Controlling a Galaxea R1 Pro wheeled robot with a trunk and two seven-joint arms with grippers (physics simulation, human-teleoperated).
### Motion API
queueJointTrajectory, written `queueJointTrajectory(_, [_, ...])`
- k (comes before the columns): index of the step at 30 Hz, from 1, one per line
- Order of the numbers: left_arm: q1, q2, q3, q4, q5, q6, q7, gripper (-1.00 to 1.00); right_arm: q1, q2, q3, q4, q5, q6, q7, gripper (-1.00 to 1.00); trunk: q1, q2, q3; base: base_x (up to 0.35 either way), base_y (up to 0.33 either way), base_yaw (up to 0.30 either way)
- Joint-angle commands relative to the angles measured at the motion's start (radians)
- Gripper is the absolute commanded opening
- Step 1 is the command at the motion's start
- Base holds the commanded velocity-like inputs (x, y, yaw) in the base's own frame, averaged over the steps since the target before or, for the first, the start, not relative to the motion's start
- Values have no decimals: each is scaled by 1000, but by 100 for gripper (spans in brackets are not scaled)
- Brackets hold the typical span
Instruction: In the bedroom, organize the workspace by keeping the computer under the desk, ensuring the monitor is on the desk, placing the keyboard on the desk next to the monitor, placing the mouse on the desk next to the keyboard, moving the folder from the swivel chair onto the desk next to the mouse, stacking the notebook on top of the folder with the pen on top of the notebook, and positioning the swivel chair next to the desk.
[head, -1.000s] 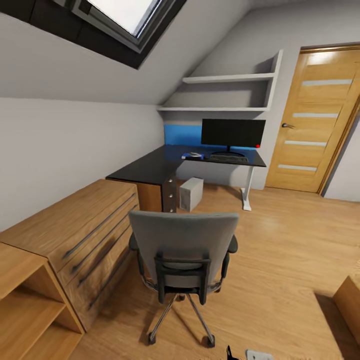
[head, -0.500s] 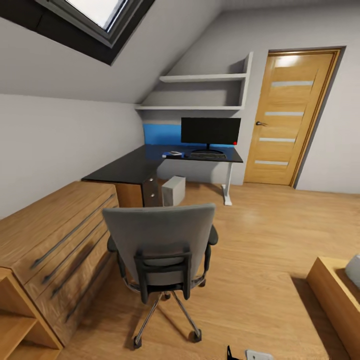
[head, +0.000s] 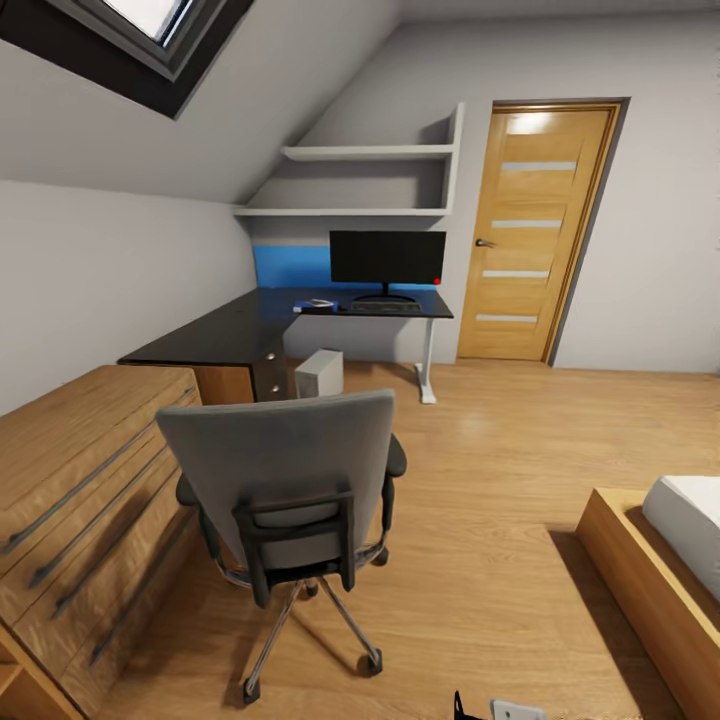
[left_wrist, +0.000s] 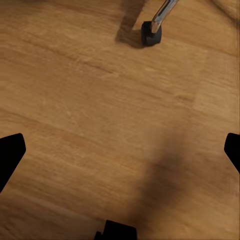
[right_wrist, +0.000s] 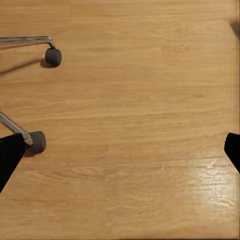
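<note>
Two claws (left_wrist: 120, 150) (right_wrist: 120, 150) spread wide above wooden floor (right_wrist: 140, 100); head view adds swivel chair (head: 290, 480), distant tabletop (head: 230, 330), monitor (head: 388, 257).

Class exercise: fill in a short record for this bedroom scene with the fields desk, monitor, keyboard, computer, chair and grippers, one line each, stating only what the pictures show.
desk: black L-shaped desk in the far corner
monitor: monitor upright on the desk
keyboard: keyboard in front of the monitor
computer: computer on the floor under the desk
chair: swivel chair standing apart from the desk, back toward the camera
grippers: left gripper and right gripper open over bare floor
</note>
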Motion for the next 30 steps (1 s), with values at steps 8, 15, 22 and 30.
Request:
queueJointTrajectory(8, [0,0,11,-1,-7,-34,0,100,-1,2,9,1,-3,-2,-6,100,31,-57,-30,0,0,-106])
queueJointTrajectory(15, [0,0,12,-1,-7,-90,2,100,-1,5,12,1,-3,-2,-6,100,57,-106,-62,0,0,-16])
queueJointTrajectory(22, [0,0,13,-1,-7,-97,2,100,-1,5,11,1,-3,-2,-6,100,84,-155,-96,0,0,-2])
queueJointTrajectory(30, [0,-1,10,-1,-7,-101,1,100,-1,2,9,0,-2,-3,-6,100,115,-211,-126,0,0,0])
